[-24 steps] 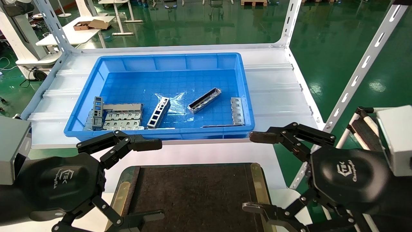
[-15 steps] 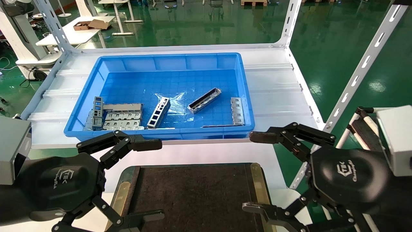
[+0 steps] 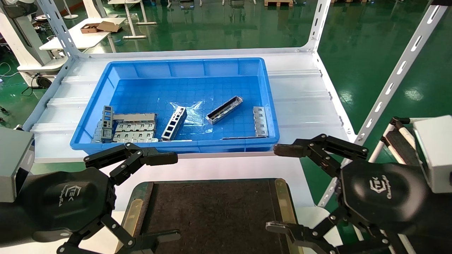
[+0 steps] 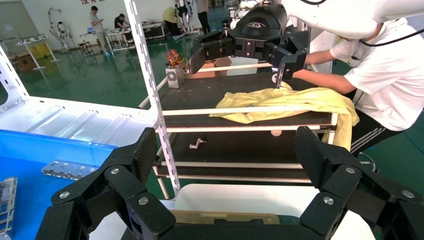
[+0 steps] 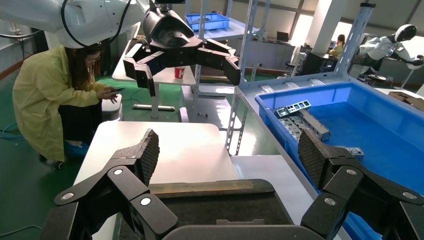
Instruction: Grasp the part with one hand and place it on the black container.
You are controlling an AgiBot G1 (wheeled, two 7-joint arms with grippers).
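A silvery-grey part (image 3: 224,110) lies in a blue bin (image 3: 106,79); the black container (image 3: 212,211) has brass-coloured strips.

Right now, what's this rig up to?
Nothing is grasped yet. The left end effector and the right end effector both hang open on either side of the black container, which holds nothing in view. The part lies in the blue bin among other metal pieces, untouched.
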